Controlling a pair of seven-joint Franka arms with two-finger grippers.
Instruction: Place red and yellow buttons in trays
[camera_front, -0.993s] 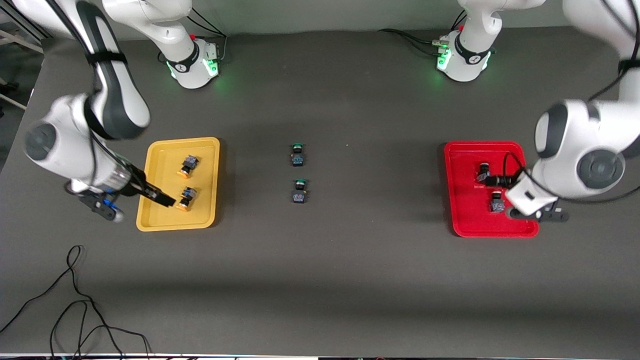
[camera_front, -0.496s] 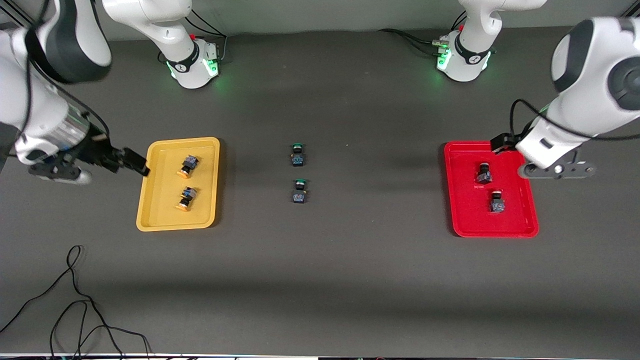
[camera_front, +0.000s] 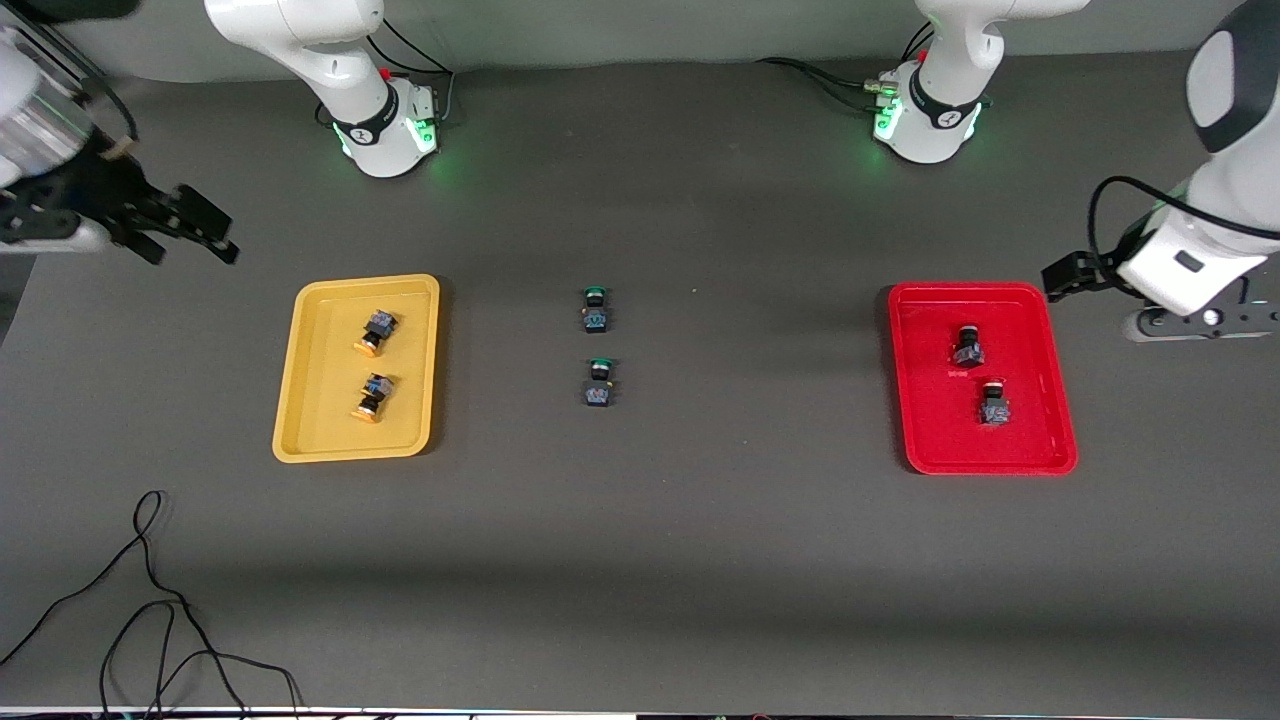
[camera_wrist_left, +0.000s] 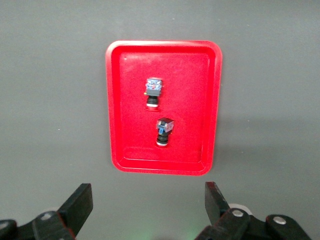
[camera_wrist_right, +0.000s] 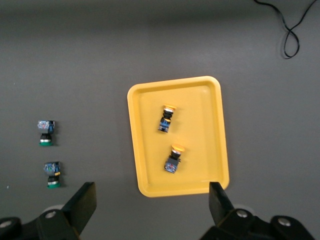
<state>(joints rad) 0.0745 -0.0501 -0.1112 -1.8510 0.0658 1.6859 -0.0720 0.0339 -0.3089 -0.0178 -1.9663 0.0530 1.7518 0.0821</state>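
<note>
The yellow tray lies toward the right arm's end and holds two yellow buttons. The red tray lies toward the left arm's end and holds two red buttons. My right gripper is open and empty, raised over bare table beside the yellow tray. My left gripper is open and empty, raised beside the red tray. The left wrist view shows the gripper, red tray and buttons. The right wrist view shows the gripper, yellow tray and buttons.
Two green-capped buttons sit on the dark table between the trays; they also show in the right wrist view. A loose black cable lies near the front edge at the right arm's end.
Both grippers have lifted away from their trays and drawn back toward the table's ends, open and empty. The buttons stay where they lay in the trays.
</note>
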